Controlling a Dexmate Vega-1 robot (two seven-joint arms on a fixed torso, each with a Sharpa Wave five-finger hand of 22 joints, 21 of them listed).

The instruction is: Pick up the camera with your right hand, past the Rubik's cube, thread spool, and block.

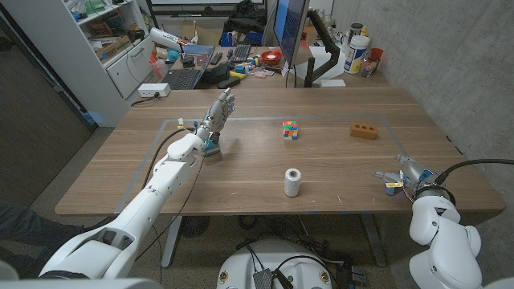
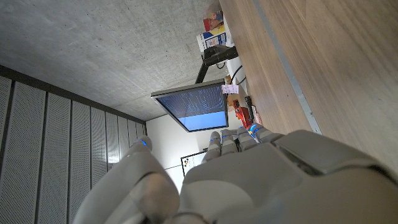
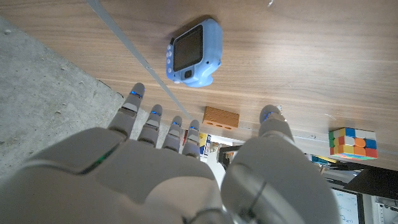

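The robot's right hand [image 1: 404, 174] hovers low near the bench's [image 1: 337, 164] right front corner, fingers spread and holding nothing, as the right wrist view shows. Just beyond its fingertips [image 3: 137, 93] in that view lies the blue camera [image 3: 193, 53], screen up on the wood, beside a strip of grey tape [image 3: 124, 41] that marks out the work area (in the head view the camera is hidden behind the hand). The orange block [image 1: 364, 131] sits farther back on the right side, well apart from the hand, with bare wood between them. The Rubik's cube [image 1: 290, 129] stands near the middle, and the white thread spool [image 1: 292, 182] stands upright toward the front edge, apart from both. The left hand [image 1: 218, 112] is raised over the bench's left side, fingers straight and close together, gripping nothing. A cluttered desk [image 1: 241, 64] with a monitor [image 1: 290, 28] abuts the far edge.
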